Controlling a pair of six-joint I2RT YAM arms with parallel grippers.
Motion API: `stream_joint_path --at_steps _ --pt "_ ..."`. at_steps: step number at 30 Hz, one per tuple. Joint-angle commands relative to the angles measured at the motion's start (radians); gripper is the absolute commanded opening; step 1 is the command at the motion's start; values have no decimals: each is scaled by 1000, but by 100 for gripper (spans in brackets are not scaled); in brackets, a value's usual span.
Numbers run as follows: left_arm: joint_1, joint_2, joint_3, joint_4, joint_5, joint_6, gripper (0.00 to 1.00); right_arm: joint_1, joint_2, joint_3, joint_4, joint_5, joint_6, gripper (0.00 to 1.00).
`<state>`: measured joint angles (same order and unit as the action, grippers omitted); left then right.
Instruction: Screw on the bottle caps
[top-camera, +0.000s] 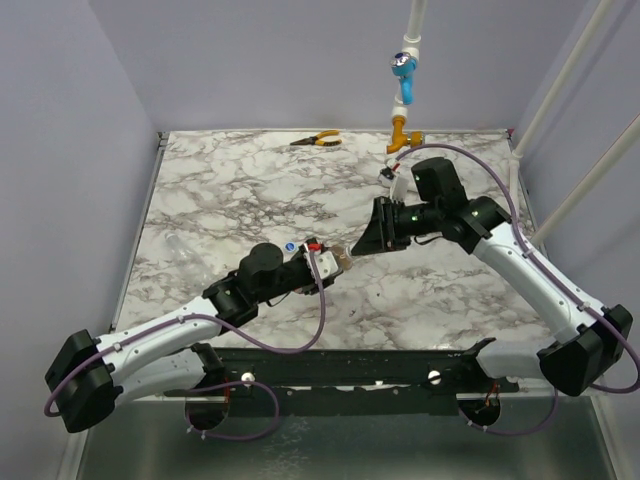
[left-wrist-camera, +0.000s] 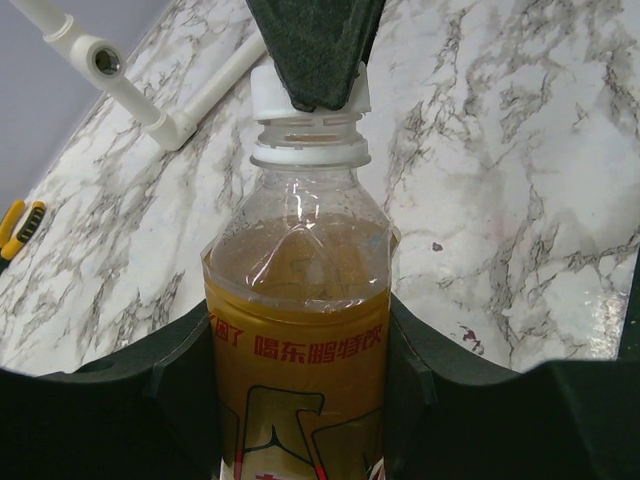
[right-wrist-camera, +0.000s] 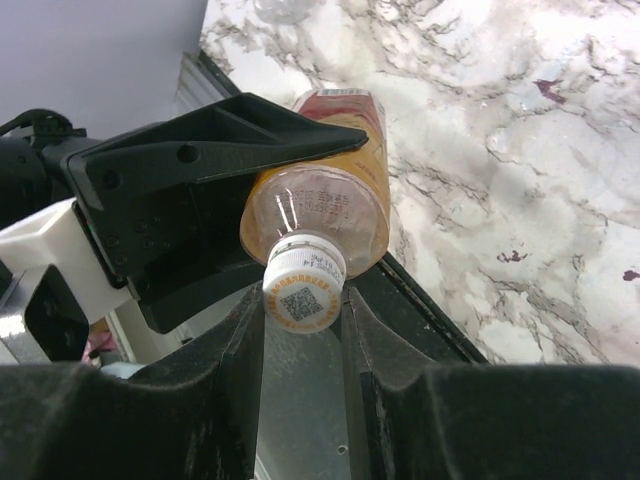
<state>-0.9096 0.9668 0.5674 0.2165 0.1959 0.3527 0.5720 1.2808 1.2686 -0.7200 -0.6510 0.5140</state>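
the left claw (left-wrist-camera: 300, 335) is closed on the bottle (left-wrist-camera: 298, 250), its two black fingers (left-wrist-camera: 180, 350) pressed against the sides of the red-lettered label. the amber drink fills the bottle up to the shoulder, and the clear part above it is empty. in the top view the bottle sits over the middle of the marble table (top-camera: 230, 190), its neck pointing toward the right arm.

the right claw (right-wrist-camera: 305, 300) meets it head-on and is clamped on the white cap (right-wrist-camera: 305, 288), one finger (right-wrist-camera: 240, 350) on each side, touching it. the cap sits on the neck of the bottle and has a small square code printed on its top. in the left wrist view a dark finger of the right claw covers the middle of the cap, and a slotted white ring shows on the neck just below it.

a blue cap (top-camera: 290, 245) lies on the table just beside the left arm's wrist, apart from the bottle.

orange-handled pliers (top-camera: 317, 139) lie near the far edge of the table. a light-blue valve handle (top-camera: 403, 68) hangs above the far edge, just right of the middle, with an orange fitting (top-camera: 403, 130) below it, and a white pipe (left-wrist-camera: 150, 110) runs across the upper left of the left wrist view.
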Motion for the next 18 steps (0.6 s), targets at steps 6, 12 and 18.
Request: stream_joint_path --at_steps 6,12,18 --pt "-60 67 42 228 -103 120 21 20 56 13 -17 67 49 27" --pt "-101 116 51 339 -186 180 21 20 83 23 1 84 133 27" --pt "-149 170 52 464 -303 227 21 20 126 58 -4 124 231 27"
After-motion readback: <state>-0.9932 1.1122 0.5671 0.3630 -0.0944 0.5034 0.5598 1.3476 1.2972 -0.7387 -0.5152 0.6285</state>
